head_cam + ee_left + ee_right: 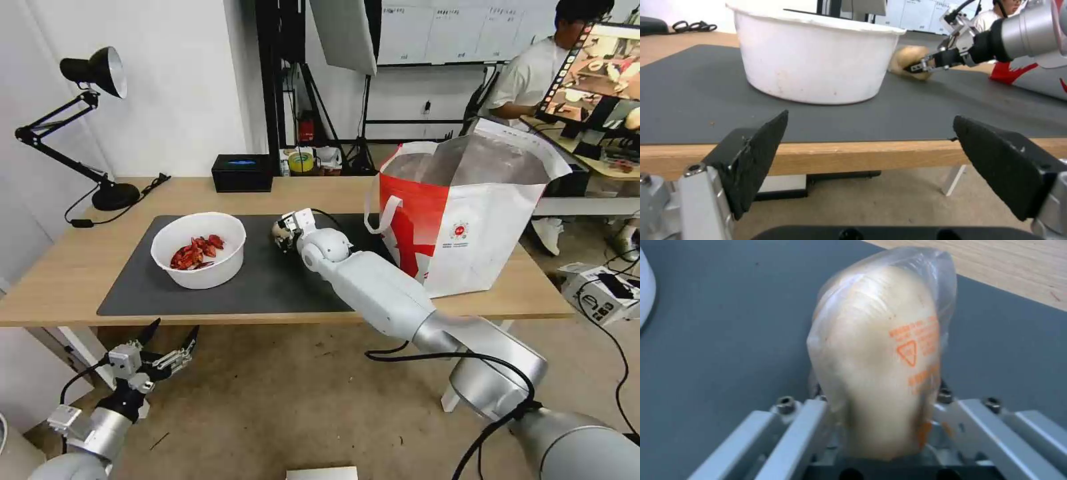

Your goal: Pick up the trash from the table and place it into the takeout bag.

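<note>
Fingers of right gripper [882, 426] clamp one bun [876, 353] (plastic-wrapped); left gripper [871, 160] spread wide, empty; one bowl [199, 249].

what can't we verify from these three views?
- Inside of the takeout bag: head view, its near wall hides the contents.
- Right tool tips: right wrist view, the wrapped bun covers them.
- Orange print on the wrap: too small to read.
- Bowl contents: left wrist view, the wall hides them.
</note>
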You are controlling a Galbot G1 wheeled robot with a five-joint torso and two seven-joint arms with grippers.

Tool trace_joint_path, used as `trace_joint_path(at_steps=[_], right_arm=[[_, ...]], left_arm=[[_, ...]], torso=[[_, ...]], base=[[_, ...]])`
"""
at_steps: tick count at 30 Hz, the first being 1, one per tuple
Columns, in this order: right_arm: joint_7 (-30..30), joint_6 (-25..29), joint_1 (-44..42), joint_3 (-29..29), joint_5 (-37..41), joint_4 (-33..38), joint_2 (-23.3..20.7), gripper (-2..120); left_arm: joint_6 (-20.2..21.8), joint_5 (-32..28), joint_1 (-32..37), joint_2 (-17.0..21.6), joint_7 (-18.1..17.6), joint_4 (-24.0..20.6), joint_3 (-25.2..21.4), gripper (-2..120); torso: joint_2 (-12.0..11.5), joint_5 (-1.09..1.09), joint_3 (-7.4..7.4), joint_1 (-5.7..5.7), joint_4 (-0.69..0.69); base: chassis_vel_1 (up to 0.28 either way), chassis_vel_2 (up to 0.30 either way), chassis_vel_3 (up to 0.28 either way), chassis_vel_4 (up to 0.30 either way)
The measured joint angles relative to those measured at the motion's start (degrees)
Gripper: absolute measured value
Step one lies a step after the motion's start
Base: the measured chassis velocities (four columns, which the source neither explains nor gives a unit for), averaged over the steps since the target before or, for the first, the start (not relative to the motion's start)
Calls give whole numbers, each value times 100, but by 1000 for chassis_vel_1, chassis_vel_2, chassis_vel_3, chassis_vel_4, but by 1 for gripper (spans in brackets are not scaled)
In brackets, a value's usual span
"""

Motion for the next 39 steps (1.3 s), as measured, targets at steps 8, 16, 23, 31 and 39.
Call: trace_joint_path(at_steps=[8,16,23,31,39], right_arm=[[147,108,-177,-10,31,810,-514,7],[429,471,-497,157,-61,2264,-1263,7],[533,1120,-965,418,-337,3260,-1810,7],[734,1800,-1651,1026,-376,4247,-2345,7],[776,2401,-2141,1626,-222,4822,-2771,7]], left_arm=[[0,13,29,-19,-7,-25,0,100],[-5,17,95,-31,-15,-65,-37,100],[-8,22,126,-40,-24,-85,-33,100],[-8,88,69,-67,-40,-85,113,100],[-9,121,-12,-56,-283,-108,238,100]], torso=[[0,1,0,0,0],[0,1,0,0,0],[0,1,0,0,-1],[0,1,0,0,-1],[0,1,0,0,-1]], base=[[0,0,0,0],[0,0,0,0],[0,0,0,0],[0,0,0,0],[0,0,0,0]])
